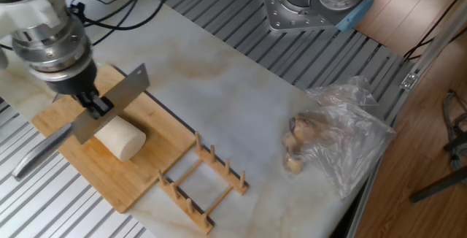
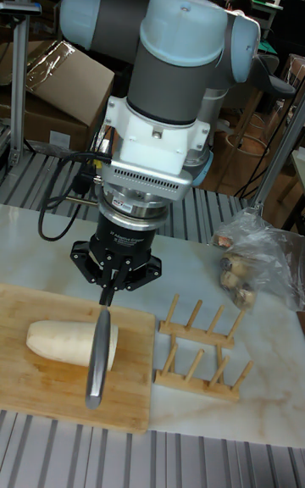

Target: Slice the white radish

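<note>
The white radish (image 1: 121, 139) lies whole on a bamboo cutting board (image 1: 143, 174), a thick creamy cylinder. My gripper (image 1: 98, 106) is shut on the spine of a cleaver-like knife (image 1: 115, 101), whose blade slants over the radish's far part and hides it. The knife's metal handle (image 1: 35, 155) sticks out to the lower left. In the tall fixed view the knife (image 2: 100, 357) appears edge-on across the radish (image 2: 58, 340) near its right end, under the gripper (image 2: 108, 295). Whether the blade touches the radish cannot be told.
A wooden dish rack (image 1: 203, 183) stands just right of the board, also seen as the rack (image 2: 199, 361). A clear plastic bag with brownish lumps (image 1: 332, 139) lies at the table's right side. My own arm's base (image 1: 310, 1) is mounted at the back.
</note>
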Controlling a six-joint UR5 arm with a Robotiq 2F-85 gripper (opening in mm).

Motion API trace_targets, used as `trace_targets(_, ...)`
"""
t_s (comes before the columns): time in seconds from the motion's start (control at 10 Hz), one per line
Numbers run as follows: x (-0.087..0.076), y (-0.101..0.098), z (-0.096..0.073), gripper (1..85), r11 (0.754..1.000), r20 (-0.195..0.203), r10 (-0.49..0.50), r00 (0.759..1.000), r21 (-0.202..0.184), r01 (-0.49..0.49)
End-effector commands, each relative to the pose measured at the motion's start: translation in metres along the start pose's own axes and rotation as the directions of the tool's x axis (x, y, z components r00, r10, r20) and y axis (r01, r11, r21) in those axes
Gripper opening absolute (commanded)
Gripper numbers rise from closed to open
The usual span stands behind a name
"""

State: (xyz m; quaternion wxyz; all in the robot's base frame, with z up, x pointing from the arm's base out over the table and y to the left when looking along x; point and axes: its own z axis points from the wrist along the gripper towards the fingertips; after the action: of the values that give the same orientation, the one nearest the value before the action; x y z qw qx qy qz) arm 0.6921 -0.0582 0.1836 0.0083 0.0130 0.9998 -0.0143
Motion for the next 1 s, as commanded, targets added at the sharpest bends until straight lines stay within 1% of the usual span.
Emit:
trace_targets(0.0, -0.005, -0.009, 0.003, 1.3, 1.0, 0.003, -0.016, 1.0, -0.001, 0.016)
trace_targets(0.1, -0.004, -0.011, 0.003, 1.3, 0.998, 0.001, -0.07, 0.998, 0.004, 0.07)
trace_targets(0.2, -0.005, -0.012, 0.004, 1.3, 0.997, 0.004, -0.081, 0.997, 0.006, 0.081)
trace_targets(0.3, -0.005, -0.012, 0.004, 1.3, 0.998, 0.006, -0.069, 0.998, 0.001, 0.069)
trace_targets(0.5, -0.003, -0.017, 0.002, 1.3, 0.997, 0.001, -0.073, 0.997, 0.004, 0.073)
trace_targets(0.6, -0.003, -0.017, 0.001, 1.3, 0.997, 0.001, -0.082, 0.997, -0.001, 0.082)
trace_targets(0.7, 0.001, -0.018, 0.0, 1.3, 0.996, -0.011, -0.09, 0.996, -0.003, 0.09)
trace_targets(0.8, 0.003, -0.022, -0.001, 1.3, 0.994, -0.018, -0.107, 0.994, 0.003, 0.107)
trace_targets(0.9, 0.002, -0.026, -0.002, 1.3, 0.991, -0.012, -0.131, 0.991, 0.009, 0.131)
